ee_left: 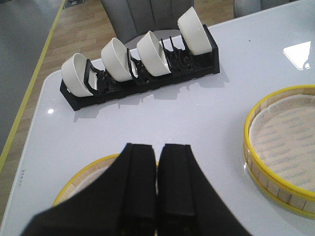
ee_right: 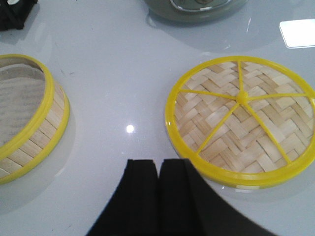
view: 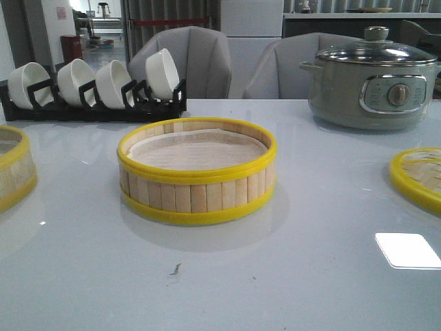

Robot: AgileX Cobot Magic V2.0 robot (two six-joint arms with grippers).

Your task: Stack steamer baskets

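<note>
A: Across the pale worktop (view: pixel 289 276), which items do we log first, by size?

B: At the far right we note the grey-green electric pot (view: pixel 372 86) with its glass lid. At the far left stands the black rack (view: pixel 96 107) carrying four white bowls on edge.

A: And the steamer baskets?

B: We see the centre steamer basket (view: pixel 197 172) upright in the middle of the worktop, whitish liner inside, touching nothing else. The left steamer basket (view: pixel 14 169) sits well apart at the left edge, cut off by the frame. Nothing is stacked.

A: The flat item at the right?

B: That is the woven lid (view: pixel 417 178), lying flat, yellow rim and spokes showing in the right wrist view.

A: Fingers?

B: We read the left gripper (ee_left: pixel 157 191) above the left basket, fingers pressed together, holding nothing. The right gripper (ee_right: pixel 158 196) hangs beside the lid's edge, fingers likewise together and empty.
</note>
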